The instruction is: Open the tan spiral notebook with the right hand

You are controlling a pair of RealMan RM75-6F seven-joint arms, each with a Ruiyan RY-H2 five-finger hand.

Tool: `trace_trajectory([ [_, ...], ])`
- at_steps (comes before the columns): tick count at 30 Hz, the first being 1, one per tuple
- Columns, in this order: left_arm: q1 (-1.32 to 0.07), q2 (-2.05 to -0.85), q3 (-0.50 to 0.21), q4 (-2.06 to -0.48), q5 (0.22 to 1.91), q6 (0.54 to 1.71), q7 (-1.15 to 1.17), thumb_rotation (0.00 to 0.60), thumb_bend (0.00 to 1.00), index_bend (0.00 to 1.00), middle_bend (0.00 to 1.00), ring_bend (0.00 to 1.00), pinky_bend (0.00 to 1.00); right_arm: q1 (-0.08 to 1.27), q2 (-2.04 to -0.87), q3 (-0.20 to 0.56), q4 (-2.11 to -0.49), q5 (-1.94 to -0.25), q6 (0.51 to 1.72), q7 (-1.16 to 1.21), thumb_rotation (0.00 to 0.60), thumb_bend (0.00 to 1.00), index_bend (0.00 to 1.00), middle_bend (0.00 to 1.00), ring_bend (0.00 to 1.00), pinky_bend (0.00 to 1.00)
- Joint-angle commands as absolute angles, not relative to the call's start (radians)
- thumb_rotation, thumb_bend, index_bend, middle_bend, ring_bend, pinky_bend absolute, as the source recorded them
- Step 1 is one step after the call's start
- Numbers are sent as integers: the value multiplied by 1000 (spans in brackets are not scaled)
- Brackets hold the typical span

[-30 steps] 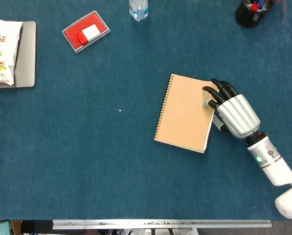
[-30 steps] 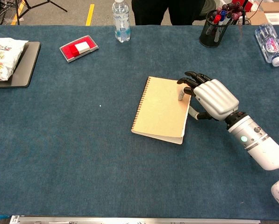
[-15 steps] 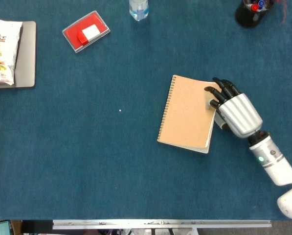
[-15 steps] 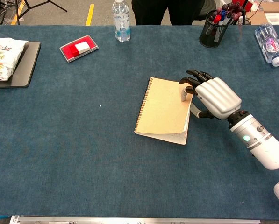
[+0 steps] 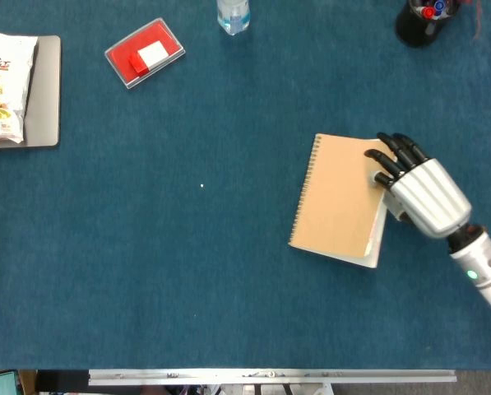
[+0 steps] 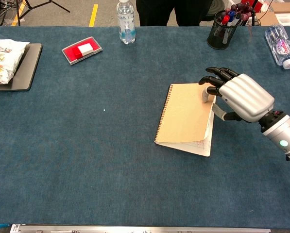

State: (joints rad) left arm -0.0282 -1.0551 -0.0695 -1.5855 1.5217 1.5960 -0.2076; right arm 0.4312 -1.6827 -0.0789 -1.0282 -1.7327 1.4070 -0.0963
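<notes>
The tan spiral notebook lies on the blue table, its spiral along the left edge. My right hand is at its right edge, fingers on top of the cover and thumb beneath it. The cover's right edge is raised a little, and the chest view shows white pages under it. My left hand is in neither view.
At the far left a snack bag rests on a dark tray. A red box and an upright water bottle stand at the back. A pen holder and a lying bottle are back right.
My right hand has moved right, dragging the notebook with it. The cover's right edge has lifted, so more of the pages shows beneath.
</notes>
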Motion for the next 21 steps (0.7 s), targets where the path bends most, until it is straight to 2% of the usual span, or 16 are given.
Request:
trace_trajectory([
  [1, -28, -1056, -70, -1586, 1521, 1596, -206, 600, 84, 523, 376, 263, 437, 418, -1578, -102, -1141, -1755, 1418, -166, 600, 456, 620, 279, 98, 159],
  [11, -29, -1060, -70, -1588, 1518, 1592, -194, 600, 84, 523, 376, 263, 437, 405, -1362, -150, -1370, -1800, 1391, -286, 600, 457, 625, 284, 102, 159],
  [21, -29, -1061, -68, -1590, 1520, 1593, -188, 600, 84, 523, 376, 263, 437, 384, -1266, -159, -1480, -1841, 1398, -342, 600, 457, 626, 286, 106, 159],
])
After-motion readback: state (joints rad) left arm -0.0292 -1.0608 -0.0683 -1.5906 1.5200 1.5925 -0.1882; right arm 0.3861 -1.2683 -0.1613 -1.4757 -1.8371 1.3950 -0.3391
